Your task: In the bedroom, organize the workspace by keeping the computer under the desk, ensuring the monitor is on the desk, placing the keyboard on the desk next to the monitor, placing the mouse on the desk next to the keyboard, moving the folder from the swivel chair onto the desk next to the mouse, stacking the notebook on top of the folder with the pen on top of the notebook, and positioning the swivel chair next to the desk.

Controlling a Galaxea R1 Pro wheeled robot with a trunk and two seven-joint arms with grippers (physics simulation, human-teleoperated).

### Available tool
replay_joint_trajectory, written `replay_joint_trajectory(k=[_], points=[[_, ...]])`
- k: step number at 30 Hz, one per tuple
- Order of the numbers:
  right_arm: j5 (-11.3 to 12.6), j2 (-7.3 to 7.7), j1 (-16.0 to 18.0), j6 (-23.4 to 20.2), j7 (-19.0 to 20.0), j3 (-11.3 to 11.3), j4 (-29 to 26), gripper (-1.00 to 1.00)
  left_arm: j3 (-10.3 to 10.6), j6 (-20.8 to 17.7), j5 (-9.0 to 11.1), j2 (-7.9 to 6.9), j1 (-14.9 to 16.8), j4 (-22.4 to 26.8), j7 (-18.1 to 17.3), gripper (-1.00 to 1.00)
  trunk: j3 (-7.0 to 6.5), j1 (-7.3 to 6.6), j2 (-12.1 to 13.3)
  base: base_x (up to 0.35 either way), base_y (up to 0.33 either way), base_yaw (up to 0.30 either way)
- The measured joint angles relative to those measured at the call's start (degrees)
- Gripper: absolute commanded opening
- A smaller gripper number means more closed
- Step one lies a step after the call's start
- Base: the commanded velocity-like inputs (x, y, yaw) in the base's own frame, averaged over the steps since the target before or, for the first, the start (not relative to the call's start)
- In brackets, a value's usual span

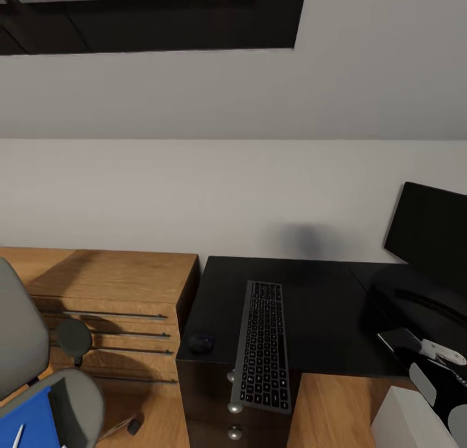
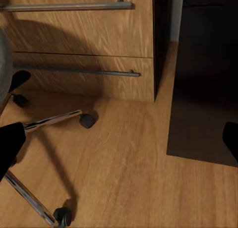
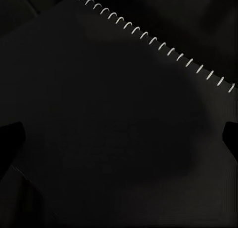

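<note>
The right wrist view looks straight down on a flat black spiral-bound notebook (image 3: 124, 124) with a row of white wire loops running along 1 edge. The 2 dark fingertips of the right gripper (image 3: 121, 139) sit at opposite sides of that view, spread wide, with nothing between them but the cover below. So the notebook lies directly beneath the released fingers, and its bound edge runs obliquely to the line joining the 2 tips. I cannot tell whether the tips touch the cover or hover above it.

In the head view the right arm (image 1: 431, 363) reaches over the glossy black desk (image 1: 311, 292) below the wide black monitor (image 1: 428, 230), so this arm is plainly the nearer one to the notebook.

The left gripper (image 2: 121, 143) hangs over the light wood floor (image 2: 119, 168) with its fingers apart and empty, near the silver star base (image 2: 44, 124) of the grey padded swivel chair (image 1: 19, 344).

The bright-blue folder (image 1: 26, 422) lies on the chair seat with the thin white pen (image 1: 17, 435) on it. The slim black keyboard (image 1: 263, 347) overhangs the desk's front edge, and the small black mouse (image 1: 200, 342) sits just beside it.
</note>
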State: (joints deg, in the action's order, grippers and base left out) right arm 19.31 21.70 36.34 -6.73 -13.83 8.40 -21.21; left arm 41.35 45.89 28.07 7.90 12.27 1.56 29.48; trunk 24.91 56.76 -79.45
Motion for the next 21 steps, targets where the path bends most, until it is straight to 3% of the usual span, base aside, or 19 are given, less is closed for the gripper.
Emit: replay_joint_trajectory(k=[11,21], points=[[0.37,0.00,-0.04,0.15,-0.03,-0.04,0.70,1.00,0.00,0.00,-0.01,0.02,0.00,0.03,-0.02,1.00,-1.97,-2.41,4.42,0.000,0.000,0.000],[0.38,0.00,-0.04,0.46,-0.03,-0.07,0.74,1.00,0.00,0.00,0.00,0.05,0.00,0.02,-0.06,1.00,-2.33,-2.85,5.22,0.000,0.000,0.000]])
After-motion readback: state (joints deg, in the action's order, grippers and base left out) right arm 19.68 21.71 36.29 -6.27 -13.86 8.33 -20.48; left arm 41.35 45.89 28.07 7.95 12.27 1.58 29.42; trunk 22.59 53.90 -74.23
